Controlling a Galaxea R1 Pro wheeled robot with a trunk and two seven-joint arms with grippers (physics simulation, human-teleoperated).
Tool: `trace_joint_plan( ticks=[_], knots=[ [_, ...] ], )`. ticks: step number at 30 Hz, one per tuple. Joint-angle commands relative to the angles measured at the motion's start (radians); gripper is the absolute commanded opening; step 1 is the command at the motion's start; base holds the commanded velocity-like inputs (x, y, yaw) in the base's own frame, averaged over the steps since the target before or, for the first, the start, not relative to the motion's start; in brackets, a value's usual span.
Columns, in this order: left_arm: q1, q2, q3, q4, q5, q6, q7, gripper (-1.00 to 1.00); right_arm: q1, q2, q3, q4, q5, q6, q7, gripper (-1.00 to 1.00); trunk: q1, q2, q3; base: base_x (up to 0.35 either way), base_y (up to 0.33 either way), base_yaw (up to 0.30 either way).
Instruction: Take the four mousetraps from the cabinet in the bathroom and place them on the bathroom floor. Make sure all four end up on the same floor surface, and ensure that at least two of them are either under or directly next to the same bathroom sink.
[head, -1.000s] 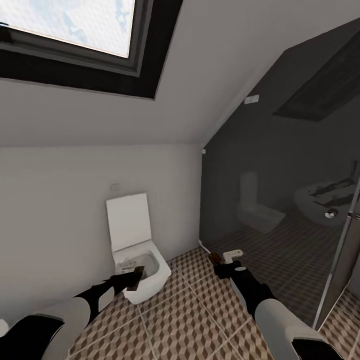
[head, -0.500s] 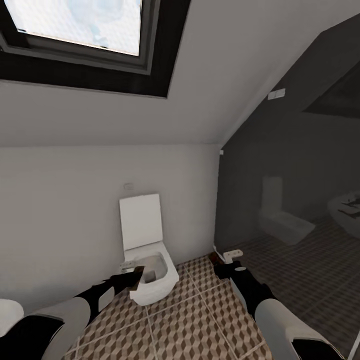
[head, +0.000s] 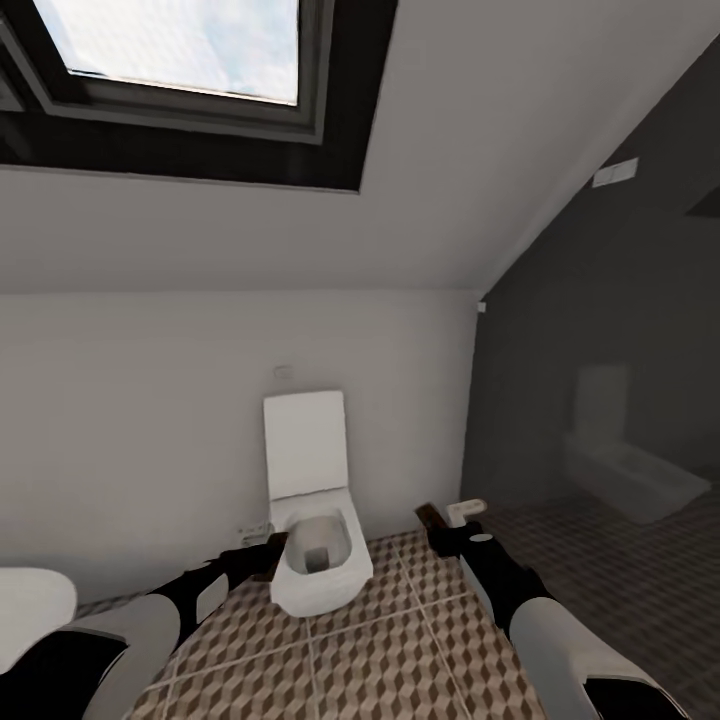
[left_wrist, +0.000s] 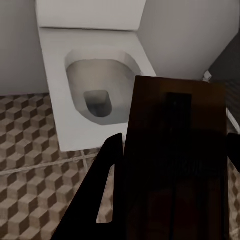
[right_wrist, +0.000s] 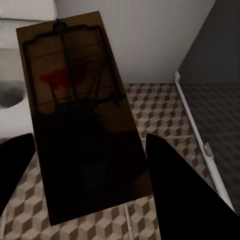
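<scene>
Patterned bathroom floor (head: 400, 640) below, white toilet (head: 315, 545) at the back wall, lid up. Left gripper (head: 268, 548) clamped on a mousetrap (left_wrist: 175, 165), board sticking out between the fingers, over the toilet's front. Right gripper (head: 440, 525) clamped on a second mousetrap (right_wrist: 80, 115), wire side visible, above the floor tiles.

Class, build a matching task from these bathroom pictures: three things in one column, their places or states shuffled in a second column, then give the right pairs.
Things:
1. toilet
2. skylight
3. mousetrap

Places or states:
A. set in the sloped ceiling
B. held in the right hand
C. against the white wall, lid up

Pairs: 1-C, 2-A, 3-B
</scene>
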Motion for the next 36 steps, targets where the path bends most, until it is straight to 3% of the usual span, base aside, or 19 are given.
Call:
trace_joint_plan(
  ticks=[1, 36],
  knots=[
    [-0.001, 0.000, -0.008, 0.002, 0.007, -0.004, -0.001, -1.00, 0.000, 0.001, -0.007, -0.002, 0.009, 0.005, 0.001, -1.00, 0.000, -0.001, -0.001, 0.159, -0.260, 0.291],
    [-0.001, 0.003, -0.008, 0.002, 0.008, -0.004, -0.001, -1.00, 0.000, -0.002, -0.008, -0.002, 0.009, 0.005, -0.001, -1.00, 0.000, -0.001, -0.001, 0.159, -0.259, 0.283]
  ],
)
